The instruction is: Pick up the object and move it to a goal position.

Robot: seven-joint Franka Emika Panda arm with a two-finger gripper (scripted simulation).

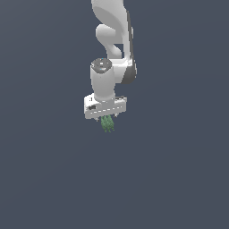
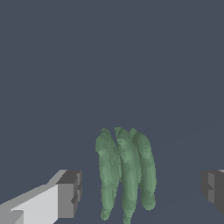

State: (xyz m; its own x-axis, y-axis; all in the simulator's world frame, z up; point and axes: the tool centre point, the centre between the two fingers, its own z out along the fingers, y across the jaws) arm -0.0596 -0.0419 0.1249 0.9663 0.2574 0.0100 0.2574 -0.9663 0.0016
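While my white arm (image 1: 112, 49) points straight down over the dark surface (image 1: 179, 179), my hand (image 1: 106, 117) is spread wide, fingers (image 2: 68, 192) clear of the green object (image 2: 126, 173) standing between them.

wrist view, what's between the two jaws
Only the green object lies there, in the wrist view; bare gaps show on either side of it, so the open gripper does not touch it.

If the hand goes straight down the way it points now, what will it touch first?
Most likely the green clump, lying between the open fingers of the hand. Depth is unclear; nothing else shows in that line.
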